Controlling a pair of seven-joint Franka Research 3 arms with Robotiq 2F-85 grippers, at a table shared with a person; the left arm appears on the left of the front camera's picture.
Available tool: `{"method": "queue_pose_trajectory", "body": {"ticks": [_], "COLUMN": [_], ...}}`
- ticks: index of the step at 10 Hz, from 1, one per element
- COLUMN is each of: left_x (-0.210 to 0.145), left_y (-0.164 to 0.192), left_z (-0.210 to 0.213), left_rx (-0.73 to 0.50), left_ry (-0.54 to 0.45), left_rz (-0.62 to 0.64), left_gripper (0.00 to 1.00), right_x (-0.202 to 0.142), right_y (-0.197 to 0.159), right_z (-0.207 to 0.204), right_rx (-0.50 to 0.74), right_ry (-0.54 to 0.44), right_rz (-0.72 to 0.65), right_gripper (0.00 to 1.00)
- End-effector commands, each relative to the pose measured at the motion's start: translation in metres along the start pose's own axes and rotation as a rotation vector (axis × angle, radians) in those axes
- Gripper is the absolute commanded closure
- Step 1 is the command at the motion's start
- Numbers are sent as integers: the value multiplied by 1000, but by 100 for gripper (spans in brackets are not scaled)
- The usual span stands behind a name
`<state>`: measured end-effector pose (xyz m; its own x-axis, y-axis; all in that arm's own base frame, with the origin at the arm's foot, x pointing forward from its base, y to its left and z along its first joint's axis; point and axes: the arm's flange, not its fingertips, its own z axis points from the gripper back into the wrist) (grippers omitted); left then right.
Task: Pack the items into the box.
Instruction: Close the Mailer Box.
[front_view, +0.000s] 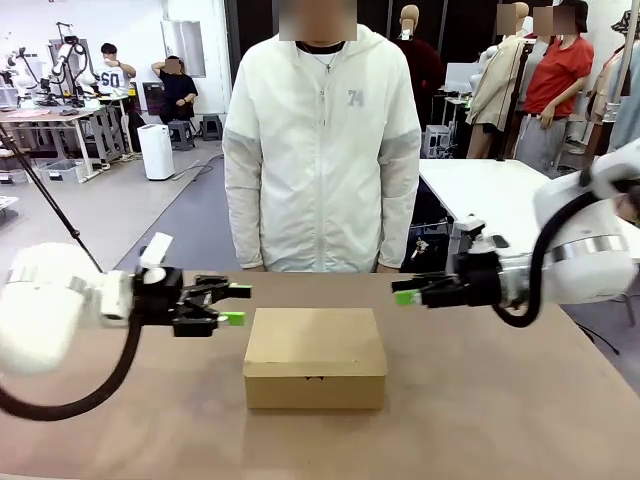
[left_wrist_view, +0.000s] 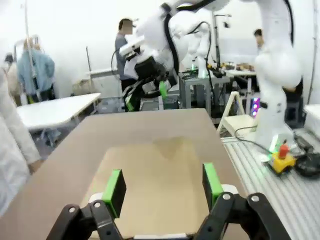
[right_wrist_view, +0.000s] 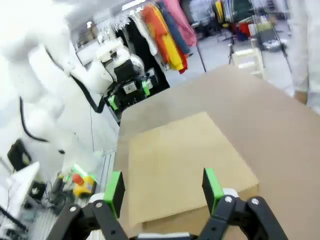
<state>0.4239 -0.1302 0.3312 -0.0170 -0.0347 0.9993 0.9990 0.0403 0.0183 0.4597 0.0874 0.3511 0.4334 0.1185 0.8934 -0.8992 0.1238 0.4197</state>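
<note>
The box (front_view: 315, 355), a shallow brown cardboard one with its lid down, sits at the middle of the table; its top also faces me in the left wrist view (left_wrist_view: 160, 185) and the right wrist view (right_wrist_view: 187, 165). My left gripper (front_view: 238, 305) hovers open just left of the box, above the table, fingers pointing right. My right gripper (front_view: 403, 293) hovers open to the box's upper right, fingers pointing left. Each wrist view has its own open gripper (left_wrist_view: 162, 184) (right_wrist_view: 162, 186) with nothing between the green pads. The items are out of view.
A person in a white jacket (front_view: 320, 140) stands at the far edge of the brown table (front_view: 500, 400), right behind the box. A white table (front_view: 480, 190) stands behind on the right. Bare tabletop lies to both sides of the box.
</note>
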Motion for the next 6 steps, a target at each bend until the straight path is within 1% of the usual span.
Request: {"method": "queue_pose_trajectory", "body": {"ticks": [1, 2, 3, 4, 5, 6], "left_x": [15, 17, 22, 26, 30, 33], "left_y": [-32, -40, -41, -41, -39, -33], "left_z": [55, 84, 118, 152, 177, 197], "left_rx": [52, 54, 143, 231, 264, 364], "left_ry": [91, 153, 128, 86, -43, -210], "left_rz": [258, 378, 479, 610, 702, 743], "left_gripper": [19, 19, 19, 19, 19, 19], "right_x": [6, 2, -7, -18, -32, -48], "right_y": [33, 47, 58, 66, 70, 67], "right_z": [45, 79, 110, 138, 169, 195], "right_rx": [-4, 31, 22, -38, -78, -119], "right_ry": [-17, -59, -70, -56, -92, -152], "right_rz": [-249, -378, -484, -578, -659, -731], "right_gripper": [17, 17, 17, 17, 17, 17]}}
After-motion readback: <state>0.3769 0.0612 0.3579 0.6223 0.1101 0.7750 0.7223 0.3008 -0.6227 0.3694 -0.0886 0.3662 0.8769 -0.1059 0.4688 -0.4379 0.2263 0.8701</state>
